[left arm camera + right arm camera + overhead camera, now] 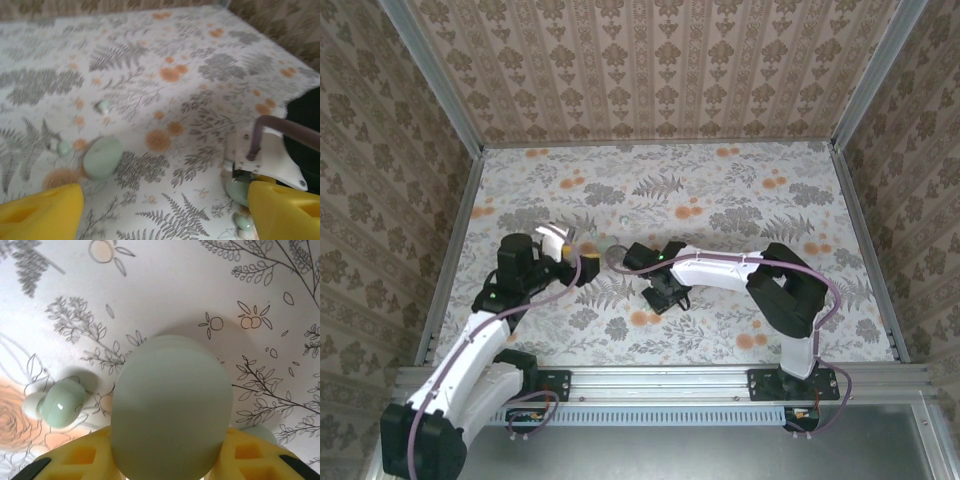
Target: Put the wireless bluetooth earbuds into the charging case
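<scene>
Right end effector (170, 460) sat right over the charging case (172, 400), one yellow finger on each side of it. So the thing the next move hinges on was dead centre between the jaws, not off to a side. The case's long axis ran straight out along the fingers, and they spanned its narrow width. Honestly couldn't tell if they'd pinched it or were only flanking it, since the case hid the inner faces.

The case itself was a smooth pale mint pebble with a matte, rounded top. No sockets showed, so my guess is the lid was down and needs opening first.

One earbud (62, 402) lay just beside the case on the wrist picture's left. It was the same mint, glossy, with its paler tip pointing away from the case. A sliver of mint peeked past the other finger, maybe the second bud, too hidden to call.

All of this was on the floral bench (175, 285), about mid-bench in the overhead shot. The left end effector (162, 215) was close by, gaping wide with nothing in it. Its camera also caught a separate mint oval (102, 157) on the bench, and I couldn't tell what that was. The right arm was clearly the nearer one.
</scene>
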You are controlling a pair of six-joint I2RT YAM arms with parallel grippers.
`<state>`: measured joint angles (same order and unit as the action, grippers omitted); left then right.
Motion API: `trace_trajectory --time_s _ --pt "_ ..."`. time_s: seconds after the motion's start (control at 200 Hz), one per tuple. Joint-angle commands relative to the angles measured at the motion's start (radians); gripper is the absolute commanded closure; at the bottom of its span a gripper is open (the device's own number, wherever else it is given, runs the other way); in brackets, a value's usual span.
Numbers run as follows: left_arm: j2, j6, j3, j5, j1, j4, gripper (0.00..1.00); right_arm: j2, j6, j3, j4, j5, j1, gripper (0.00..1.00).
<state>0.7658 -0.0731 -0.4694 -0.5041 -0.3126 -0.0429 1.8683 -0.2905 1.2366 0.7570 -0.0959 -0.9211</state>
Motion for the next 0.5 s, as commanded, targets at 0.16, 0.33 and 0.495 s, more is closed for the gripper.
trace_trajectory --time_s 0.16,0.33,0.495 --pt "-0.129 0.098 0.063 -0.208 0.002 0.213 0.16 -0.209 0.294 -0.027 0.070 0.092 0.033 0.82" --pt "-0.145 0.159 0.026 -0.328 -0.019 0.193 0.16 -0.336 0.398 -0.020 0.118 0.217 0.087 0.82" --pt "-0.079 0.225 -0.070 -0.458 -0.054 0.082 0.16 -0.403 0.499 0.026 0.200 0.254 0.105 0.83"
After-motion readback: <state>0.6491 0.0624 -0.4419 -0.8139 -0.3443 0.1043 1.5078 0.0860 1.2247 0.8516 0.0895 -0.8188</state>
